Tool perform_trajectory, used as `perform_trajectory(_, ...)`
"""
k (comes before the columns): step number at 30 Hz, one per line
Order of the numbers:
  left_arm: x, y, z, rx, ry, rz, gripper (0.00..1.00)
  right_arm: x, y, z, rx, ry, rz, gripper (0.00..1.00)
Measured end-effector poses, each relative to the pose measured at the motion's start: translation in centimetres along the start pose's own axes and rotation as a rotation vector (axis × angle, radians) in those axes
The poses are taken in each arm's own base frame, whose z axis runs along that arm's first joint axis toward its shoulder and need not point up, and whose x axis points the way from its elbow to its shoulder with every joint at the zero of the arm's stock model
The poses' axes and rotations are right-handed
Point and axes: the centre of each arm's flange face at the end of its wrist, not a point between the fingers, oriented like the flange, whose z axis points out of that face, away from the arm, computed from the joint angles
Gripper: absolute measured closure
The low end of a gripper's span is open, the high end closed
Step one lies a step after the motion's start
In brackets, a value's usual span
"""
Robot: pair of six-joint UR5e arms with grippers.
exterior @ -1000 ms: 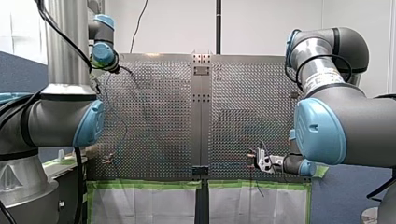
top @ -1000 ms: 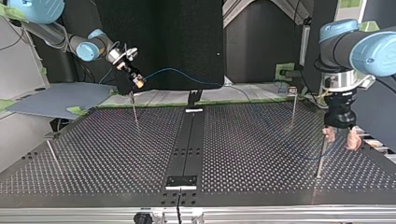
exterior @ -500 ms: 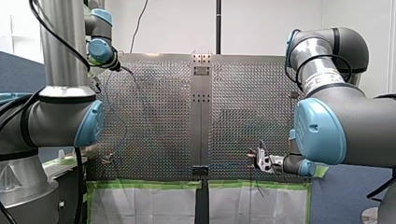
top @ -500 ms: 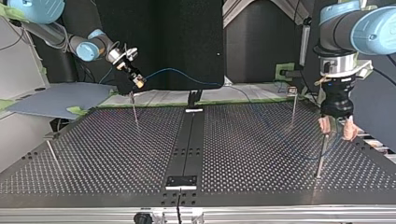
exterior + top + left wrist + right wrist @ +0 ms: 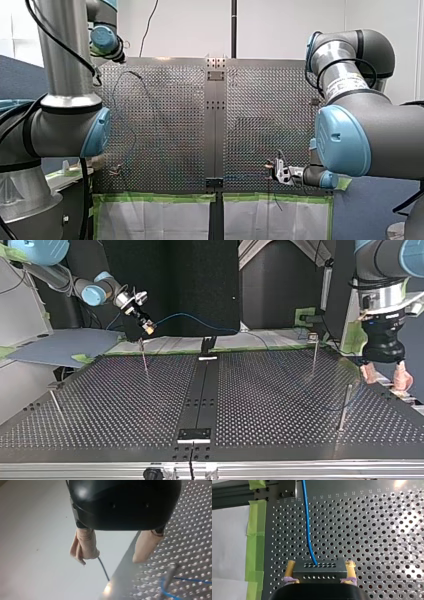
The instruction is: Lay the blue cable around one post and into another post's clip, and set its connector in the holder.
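Update: connector (image 5: 318, 570) pinched on one side of the centre rail (image 5: 202, 390), other claw gaping on the far side

We're on the top view, starting far to the rail's left, where a thin post (image 5: 55, 406) stands alone near the table (image 5: 100, 405) edge. Closer to the rail, my right gripper (image 5: 145, 326) hangs in the air just above a second post (image 5: 144, 359). The right wrist view settles the grip: yellow pads (image 5: 350, 568) pressed against both ends of the dark grey connector block, squeezed tight. Green tape (image 5: 255, 542) lines the table edge beside it.

Out of the block's holed face comes the blue cable (image 5: 306, 517). In the top view it arcs through the air toward the rail, passes behind the rail's far end and runs down onto the perforated plate to the rail's right (faint against the holes, hard to trace there).

On that side there are two more posts, one at the back (image 5: 314, 352) and one nearer the front (image 5: 344, 407). The cable curves past the foot of the front one. The left wrist view shows blue line on both sides of that post, though whether it touches I cannot tell.

Furthest from the rail, my left gripper (image 5: 386, 377) hovers above the table's right edge, beige pads (image 5: 83, 545) spread wide, apart from post and cable.
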Motion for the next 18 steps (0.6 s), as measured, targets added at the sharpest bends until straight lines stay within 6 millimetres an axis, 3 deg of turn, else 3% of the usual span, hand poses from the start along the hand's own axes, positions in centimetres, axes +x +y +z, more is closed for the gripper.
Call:
perform_trajectory(11, -0.8, -0.5, 1.8, -0.092, 0.025, 0.095, 0.00, 0.0, -0.3, 0.2, 0.004, -0.002, 0.000, 1.00)
perform_trajectory(18, -2.1, -2.2, 1.8, -0.099, 0.039, 0.161, 0.00, 0.1, -0.4, 0.4, 0.007, -0.005, 0.000, 1.00)
